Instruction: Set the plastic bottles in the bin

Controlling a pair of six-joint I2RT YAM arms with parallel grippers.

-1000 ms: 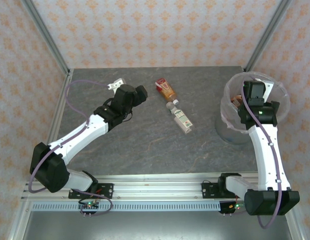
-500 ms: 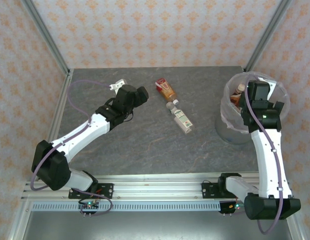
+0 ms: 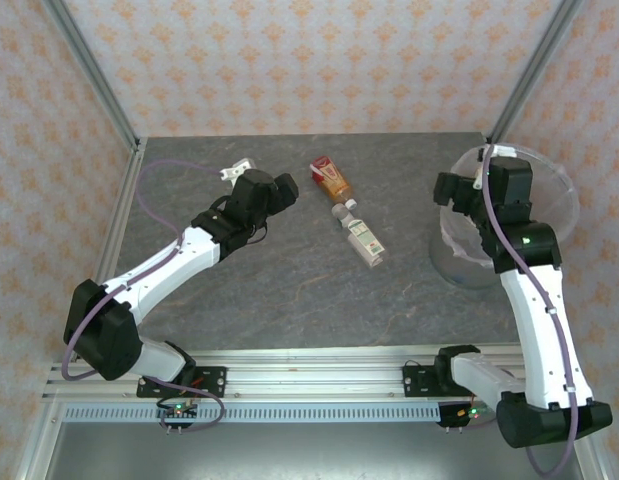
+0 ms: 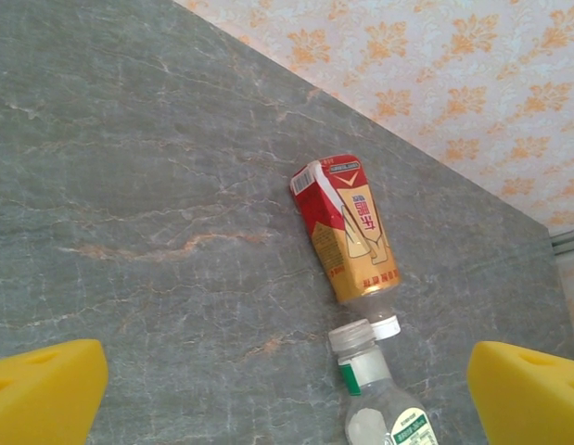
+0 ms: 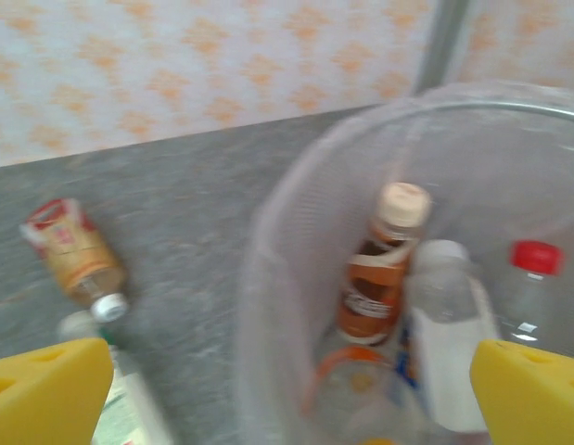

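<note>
Lying on the grey desk (image 3: pixel 289 285) near its far middle are a red-and-gold bottle (image 3: pixel 331 178), farther back, and a white-green bottle (image 3: pixel 362 236), nearer the arms. Their caps sit just beside each other. The left pincer (image 4: pixel 287 389) hovers above the desk to their left, its yellow pads (image 4: pixel 45 389) spread wide with nothing between them, and its wrist view looks down on both bottles. The bin (image 3: pixel 564 200) stands at the desk's right side. The right pincer (image 5: pixel 288 394) hangs by the bin's left rim, jaws wide apart and empty. Inside the bin, the blurred wrist view shows a brown-label bottle (image 5: pixel 381 264) with a pale cap standing upright, a clear white-capped bottle (image 5: pixel 446 320) just beside it, and a red-capped bottle (image 5: pixel 530 283) to the right. Something orange lies beneath them, perhaps another bottle, but the blur leaves that unsure. A small white part is mounted on the left arm's wrist.
</note>
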